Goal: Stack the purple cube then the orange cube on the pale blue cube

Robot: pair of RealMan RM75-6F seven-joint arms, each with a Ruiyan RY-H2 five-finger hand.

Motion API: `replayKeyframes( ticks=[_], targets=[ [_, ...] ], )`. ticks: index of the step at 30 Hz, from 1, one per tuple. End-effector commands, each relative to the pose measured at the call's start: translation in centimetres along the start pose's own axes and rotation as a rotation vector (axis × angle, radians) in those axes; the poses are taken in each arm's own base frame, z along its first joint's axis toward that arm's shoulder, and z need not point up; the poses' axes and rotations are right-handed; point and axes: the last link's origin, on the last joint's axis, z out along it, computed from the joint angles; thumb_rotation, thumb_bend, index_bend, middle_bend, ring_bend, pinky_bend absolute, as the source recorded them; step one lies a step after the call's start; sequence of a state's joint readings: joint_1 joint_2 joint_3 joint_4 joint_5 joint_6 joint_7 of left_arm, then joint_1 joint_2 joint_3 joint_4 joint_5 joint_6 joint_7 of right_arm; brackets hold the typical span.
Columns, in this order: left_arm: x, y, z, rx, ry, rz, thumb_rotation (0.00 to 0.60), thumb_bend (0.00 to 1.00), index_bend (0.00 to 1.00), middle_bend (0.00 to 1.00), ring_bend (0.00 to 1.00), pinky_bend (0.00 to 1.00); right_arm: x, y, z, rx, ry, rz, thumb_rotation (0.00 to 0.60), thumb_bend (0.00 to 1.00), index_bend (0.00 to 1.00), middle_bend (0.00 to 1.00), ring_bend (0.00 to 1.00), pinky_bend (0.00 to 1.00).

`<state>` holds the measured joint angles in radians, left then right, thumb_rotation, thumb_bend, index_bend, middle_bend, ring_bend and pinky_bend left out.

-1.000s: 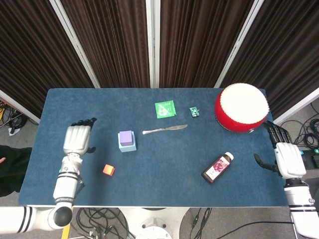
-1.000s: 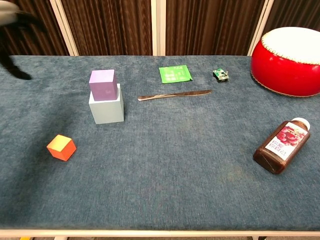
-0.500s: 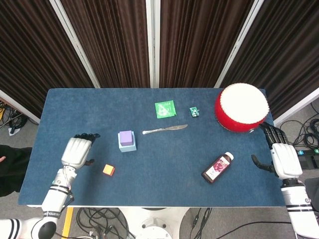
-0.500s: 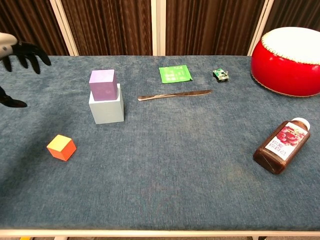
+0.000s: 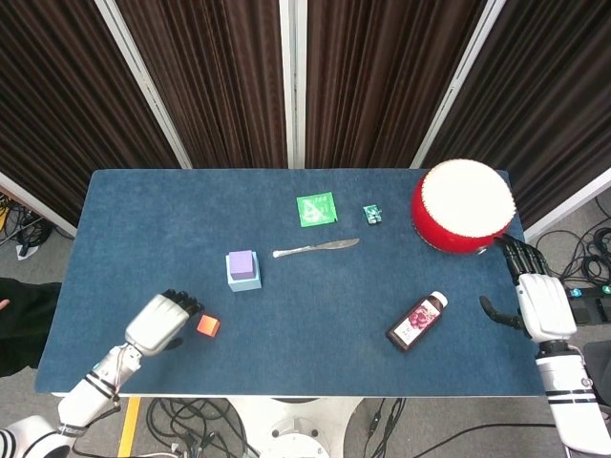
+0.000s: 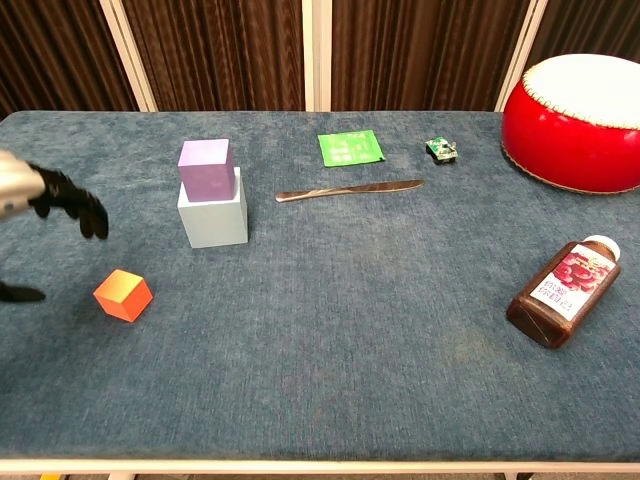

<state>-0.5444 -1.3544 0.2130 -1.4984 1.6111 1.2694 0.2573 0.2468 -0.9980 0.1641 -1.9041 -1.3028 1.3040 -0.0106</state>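
Observation:
The purple cube [image 5: 242, 263] [image 6: 206, 169] sits on top of the pale blue cube [image 5: 243, 281] [image 6: 213, 216], left of the table's middle. An orange cube [image 5: 207, 326] [image 6: 123, 294] lies alone on the cloth nearer the front edge. My left hand [image 5: 164, 322] [image 6: 45, 196] hovers just left of the orange cube, fingers spread and holding nothing, apart from it. At the table's right edge my right hand [image 5: 537, 294] is also empty with fingers apart; the chest view does not show it.
A red drum [image 5: 463, 205] [image 6: 578, 120] stands at the back right. A dark sauce bottle [image 5: 416, 322] [image 6: 563, 287] lies front right. A butter knife [image 5: 316, 248] [image 6: 349, 188], a green packet [image 5: 316, 209] [image 6: 350, 147] and a small green chip [image 5: 371, 214] [image 6: 440, 149] lie behind the middle.
My left hand has dropped toward the front edge, ending close beside the orange cube. The right hand has barely shifted. No cube has moved.

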Motion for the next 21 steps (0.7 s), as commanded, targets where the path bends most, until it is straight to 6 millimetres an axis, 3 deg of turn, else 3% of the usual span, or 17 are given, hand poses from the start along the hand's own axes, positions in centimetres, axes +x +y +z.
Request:
replayKeyframes(
  ticks=[1,13,21],
  targets=[
    [-1.1,0.6,-0.1,-0.103,0.007,0.039,0.6,0.19,0.43,0.51,0.39,0.46,-0.1,0.0,0.0,-0.001,-0.001,-0.001,0.6,0.22,0.0,0.03,0.0,0.0],
    [-1.1,0.8,3.1,-0.158,0.059,0.097,0.6,0.21,0.38,0.5,0.39,0.46,0.0,0.1,0.1,-0.006,-0.003,0.004,0.6,0.22,0.0,0.03,0.0,0.0],
    [-1.7,1.2,3.8,-0.162,0.023,0.089,0.6,0.21,0.38,0.5,0.39,0.46,0.0,0.1,0.2,-0.008,-0.002,0.006,0.6,0.22,0.0,0.03,0.0,0.0]
  ],
)
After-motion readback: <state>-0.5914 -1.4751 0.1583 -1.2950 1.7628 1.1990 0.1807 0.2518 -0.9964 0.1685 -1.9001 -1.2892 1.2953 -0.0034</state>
